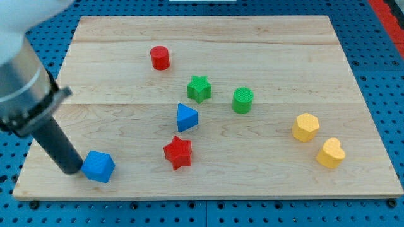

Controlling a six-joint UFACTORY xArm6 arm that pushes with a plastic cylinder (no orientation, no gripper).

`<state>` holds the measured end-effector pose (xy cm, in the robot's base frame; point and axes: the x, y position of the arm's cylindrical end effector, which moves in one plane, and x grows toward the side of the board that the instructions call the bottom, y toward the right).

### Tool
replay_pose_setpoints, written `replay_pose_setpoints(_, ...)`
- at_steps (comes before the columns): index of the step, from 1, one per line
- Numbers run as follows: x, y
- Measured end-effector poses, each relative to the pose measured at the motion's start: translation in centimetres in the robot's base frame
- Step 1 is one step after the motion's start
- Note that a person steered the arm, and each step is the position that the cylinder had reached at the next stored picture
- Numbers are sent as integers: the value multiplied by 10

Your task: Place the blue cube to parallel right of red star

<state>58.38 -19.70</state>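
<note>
The blue cube (98, 166) lies near the board's bottom left corner. My tip (72, 170) is at the cube's left side, touching or almost touching it. The rod slants up to the view's left. The red star (178, 152) lies to the right of the cube, at about the same height in the view, with a gap between them.
A blue triangular block (187, 117) sits just above the red star. A green star (199, 89), a green cylinder (242, 100) and a red cylinder (160, 57) lie higher up. Two yellow blocks (305, 127) (331, 153) lie at the right. The wooden board (265, 189) ends near the view's bottom.
</note>
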Motion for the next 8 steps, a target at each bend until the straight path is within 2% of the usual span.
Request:
replay_pose_setpoints(1,-7,29)
replay_pose_setpoints(2,-12,16)
replay_pose_setpoints(3,-18,72)
replay_pose_setpoints(4,17,99)
replay_pose_setpoints(5,25,107)
replay_pose_setpoints(6,14,118)
replay_pose_setpoints(7,3,83)
replay_pose_setpoints(8,-19,127)
